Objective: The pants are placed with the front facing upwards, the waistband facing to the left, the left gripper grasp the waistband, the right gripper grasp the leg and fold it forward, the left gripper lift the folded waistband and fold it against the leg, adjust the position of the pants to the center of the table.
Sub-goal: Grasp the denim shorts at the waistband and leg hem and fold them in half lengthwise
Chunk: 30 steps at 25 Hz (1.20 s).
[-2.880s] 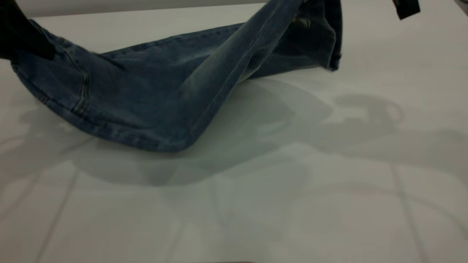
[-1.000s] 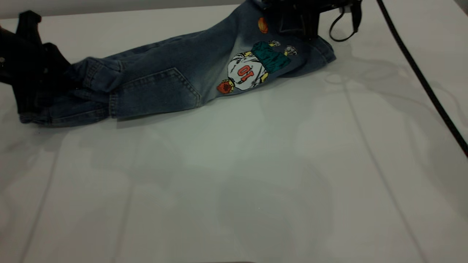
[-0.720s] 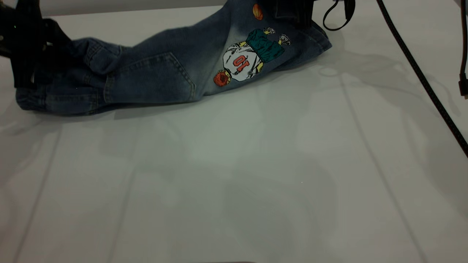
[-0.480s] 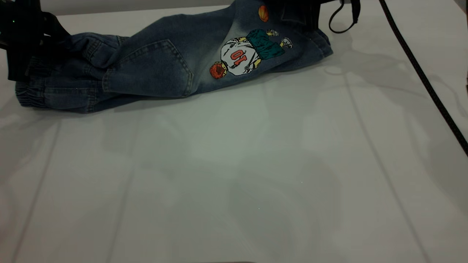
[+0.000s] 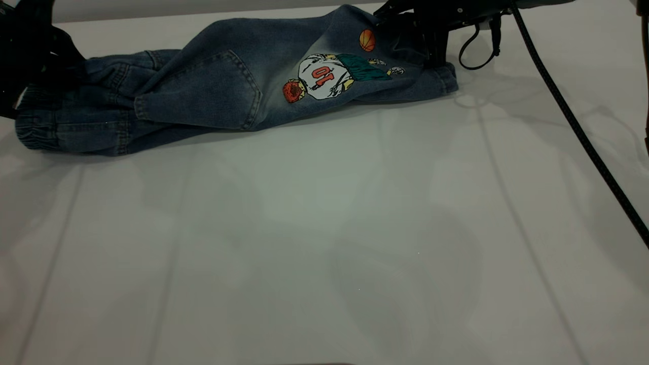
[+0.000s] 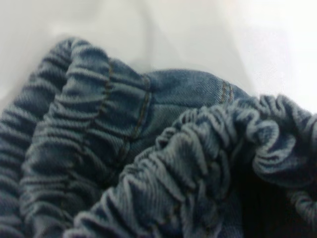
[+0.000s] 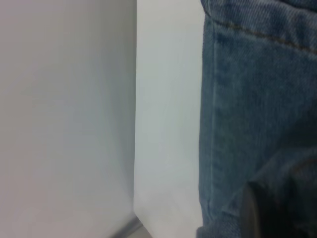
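Along the far edge of the table (image 5: 324, 243) the pants (image 5: 223, 86) are lying folded lengthwise, back pocket and cartoon print facing up, stretching from the far left corner across to right of centre. We are holding both ends: the left gripper (image 5: 30, 61) is sitting at the far left over the waistband (image 5: 38, 134), and the right gripper (image 5: 428, 38) is bearing down on the leg hem at the far right. We cannot tell from these views whether either claw is clamped on the cloth or has let go; the left wrist view is showing only bunched elastic pleats close up, and the right wrist view only flat denim beside the table's edge. We are judging the denim to be soft and limp but fairly thick, so it should be draping and sagging between holds rather than keeping a shape, and it is not looking slippery. The gathered waistband is the bulkiest, grippiest part, so that is where we would be pinching for the next fold toward the leg. The left arm is reaching in low from the left edge, the right arm angling down from the far right, its cable trailing toward the near right.
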Motion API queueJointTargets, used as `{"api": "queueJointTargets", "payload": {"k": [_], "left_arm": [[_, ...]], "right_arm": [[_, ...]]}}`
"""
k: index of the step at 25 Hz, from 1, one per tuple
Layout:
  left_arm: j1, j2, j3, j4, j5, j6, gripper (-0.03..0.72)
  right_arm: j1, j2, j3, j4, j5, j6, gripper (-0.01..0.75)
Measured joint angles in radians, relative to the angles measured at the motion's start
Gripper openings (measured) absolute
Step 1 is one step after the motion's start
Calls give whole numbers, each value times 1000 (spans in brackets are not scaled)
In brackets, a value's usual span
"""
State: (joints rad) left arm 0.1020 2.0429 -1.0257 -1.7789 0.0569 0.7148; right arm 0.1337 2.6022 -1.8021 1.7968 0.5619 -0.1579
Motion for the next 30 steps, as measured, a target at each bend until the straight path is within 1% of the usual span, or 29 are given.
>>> {"api": "queueJointTargets", "payload": {"k": [4, 6, 8, 10, 14, 16, 18, 22, 25, 28, 30], "left_arm": [[0, 0, 0, 0, 0, 100, 104], [0, 0, 0, 0, 5, 114, 115], [0, 0, 0, -1, 16, 116, 143], [0, 0, 0, -1, 29, 107, 186], [0, 0, -2, -1, 59, 69, 313], [0, 0, -10, 0, 69, 88, 344], [0, -11, -14, 0, 72, 133, 356], [0, -69, -14, 0, 37, 166, 360], [0, -122, -14, 0, -1, 94, 361], [0, -144, -14, -1, 9, 7, 361], [0, -145, -14, 0, 35, -12, 361]], "right_arm": [[-2, 0, -1, 0, 16, -44, 73], [-2, 0, -2, 0, 21, -54, 99], [-2, 0, -9, 0, 36, -62, 139], [-2, 0, -18, 0, 49, -67, 187], [-2, 0, -59, -1, 89, -110, 287], [-2, 0, -91, -1, 118, -160, 323], [-2, 0, -122, -2, 148, -210, 345], [-4, 0, -161, -8, 188, -254, 360], [-7, 0, -165, -12, 199, -256, 360], [-7, 1, -165, -16, 206, -256, 360], [-7, 1, -165, -16, 214, -256, 362]]}}
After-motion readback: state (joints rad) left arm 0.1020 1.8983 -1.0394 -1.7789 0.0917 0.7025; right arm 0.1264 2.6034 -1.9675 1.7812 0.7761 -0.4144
